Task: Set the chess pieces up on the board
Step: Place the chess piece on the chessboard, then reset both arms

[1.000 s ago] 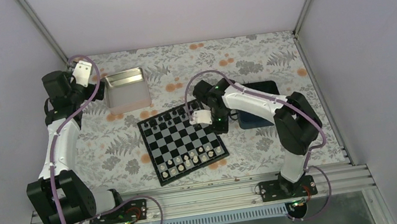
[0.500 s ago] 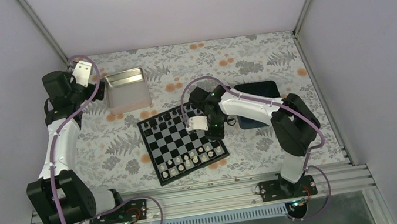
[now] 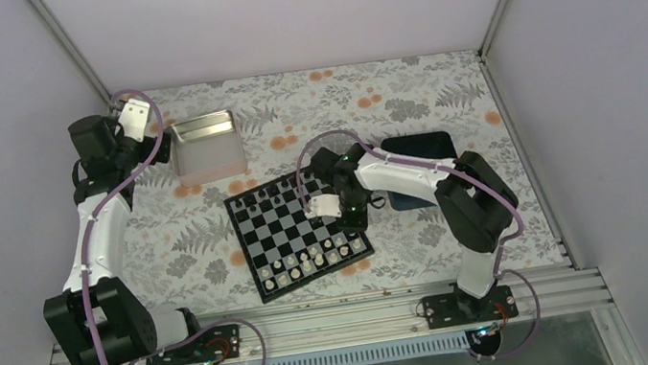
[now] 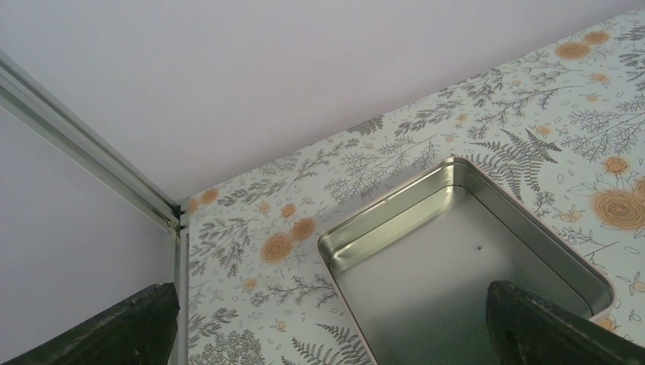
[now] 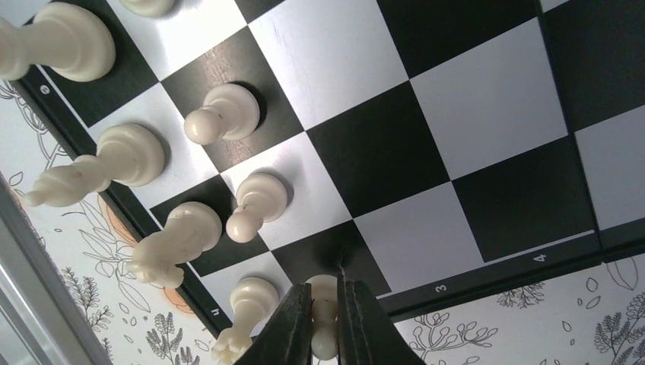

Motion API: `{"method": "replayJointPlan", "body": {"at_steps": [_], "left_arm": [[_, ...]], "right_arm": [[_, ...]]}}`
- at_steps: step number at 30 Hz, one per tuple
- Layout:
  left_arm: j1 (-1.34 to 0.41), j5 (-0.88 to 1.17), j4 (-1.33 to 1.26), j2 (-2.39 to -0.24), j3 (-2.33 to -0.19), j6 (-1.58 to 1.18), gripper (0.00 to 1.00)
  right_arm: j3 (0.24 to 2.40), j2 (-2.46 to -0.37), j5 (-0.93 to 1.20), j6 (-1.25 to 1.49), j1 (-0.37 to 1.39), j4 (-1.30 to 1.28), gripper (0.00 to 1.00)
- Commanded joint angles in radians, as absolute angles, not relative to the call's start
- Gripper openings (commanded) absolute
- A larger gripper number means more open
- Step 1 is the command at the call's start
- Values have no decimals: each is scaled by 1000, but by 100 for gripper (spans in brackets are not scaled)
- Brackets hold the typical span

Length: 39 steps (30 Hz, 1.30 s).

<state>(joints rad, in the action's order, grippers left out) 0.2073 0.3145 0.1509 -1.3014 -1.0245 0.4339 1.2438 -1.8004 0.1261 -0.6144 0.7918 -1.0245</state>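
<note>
Moved: your right gripper [image 3: 324, 207] has come down a little over the board's right side. Your left arm has stayed where it was by the tin [image 3: 199, 121].
Right gripper: you have it closed down to a narrow gap. In the wrist view the two fingers [image 5: 293, 327] pinch a white pawn [image 5: 325, 334] between them.
White pawn: it sits in your grip over the squares at the board's right edge, between the border marks 1 and 3. You cannot tell from these views whether its base rests on the square or hangs just above it.
White pieces [image 3: 308, 262]: they stand in the two rows nearest you. In the wrist view two more pawns stand upright on squares just beside the held one. A knight [image 5: 171, 243] and other taller pieces line the row behind them.
Board: it lies between your two arms, turned slightly askew on the flowered table.
Left gripper [image 4: 331, 334]: your fingers are spread wide with nothing between them, and they hover high up by the left side of the tin.
Tin: it lies at the far left of the table, off the board's far left corner and not touching it.
Black pieces [image 3: 265, 192]: they stand in a line along the far edge of the board.
Blue tray [image 3: 421, 144]: it lies to the right of the board, partly hidden behind your right arm.
</note>
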Motion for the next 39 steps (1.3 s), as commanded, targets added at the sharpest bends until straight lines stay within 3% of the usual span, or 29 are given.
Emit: {"method": "replayJointPlan", "body": {"at_steps": [1, 9, 16, 39], "left_arm": [[215, 316, 126, -1294, -1026, 429, 100], [215, 315, 126, -1296, -1025, 430, 100], [214, 315, 127, -1295, -1026, 433, 100], [215, 308, 127, -1273, -1029, 430, 100]], "right_arm": [[1230, -1817, 151, -603, 801, -1010, 8], [1235, -1826, 140, -605, 800, -1003, 14], [1261, -1787, 123, -598, 801, -1035, 31], [1415, -1787, 128, -591, 1027, -1120, 36]]}}
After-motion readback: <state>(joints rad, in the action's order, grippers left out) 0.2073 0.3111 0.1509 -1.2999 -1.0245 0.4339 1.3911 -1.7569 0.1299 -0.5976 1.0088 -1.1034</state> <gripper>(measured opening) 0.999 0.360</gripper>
